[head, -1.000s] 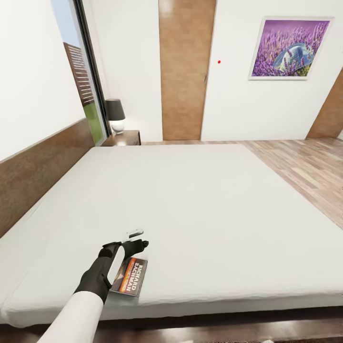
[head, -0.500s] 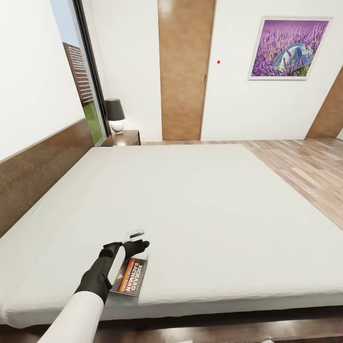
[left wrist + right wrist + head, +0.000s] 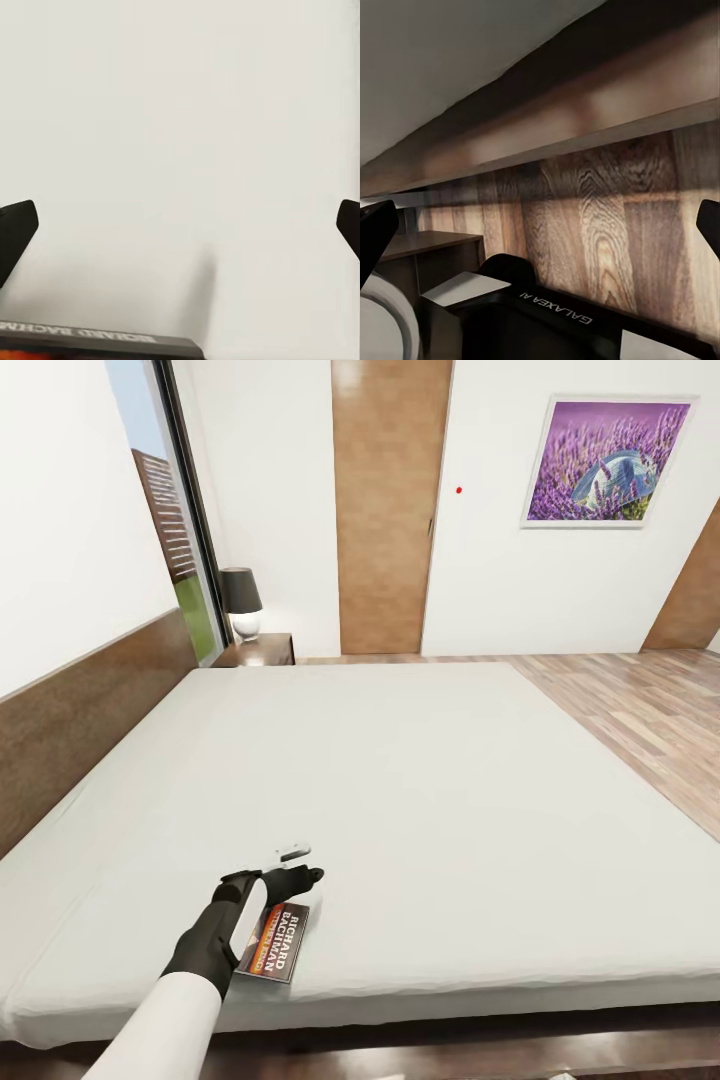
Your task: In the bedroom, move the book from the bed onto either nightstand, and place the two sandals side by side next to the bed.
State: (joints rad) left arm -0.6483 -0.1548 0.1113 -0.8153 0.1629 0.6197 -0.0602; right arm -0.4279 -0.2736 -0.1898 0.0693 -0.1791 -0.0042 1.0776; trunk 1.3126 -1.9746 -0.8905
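Head view, bedroom: at lower left of the frame the robot's left arm reaches over the near edge of the bed (image 3: 420, 800), its left claw (image 3: 300, 865) poised at the far end of the book (image 3: 274, 941). The paperback lies flat on the whitish mattress close to the bed's near edge, white lettering face up, partly covered by the black wrist. The claw seems low and just past the book's top edge, likely so its fingers can come in around the thin cover; whether it touches the book cannot be told. In the left wrist view the two dark fingertips (image 3: 16, 234) stand far apart at opposite sides of the frame, nothing between them but bare mattress, and the book's edge (image 3: 101, 346) sits along the bottom of that frame: the claw is wide and empty.

Further up at left, the brown headboard (image 3: 80, 715) runs along the wall to the nightstand (image 3: 262, 650), which carries a dark-shaded lamp (image 3: 241, 602) beside the tall window (image 3: 170, 510). That nightstand is the likely target for the book, and it is well apart from it, across the bed. At centre stands a wooden door (image 3: 388, 510); at upper right hangs the lavender picture (image 3: 606, 460), with plank floor (image 3: 640, 705) below.

The right wrist view shows the right claw (image 3: 540, 225) tips spread wide, held low beside the dark bed frame (image 3: 585, 127).
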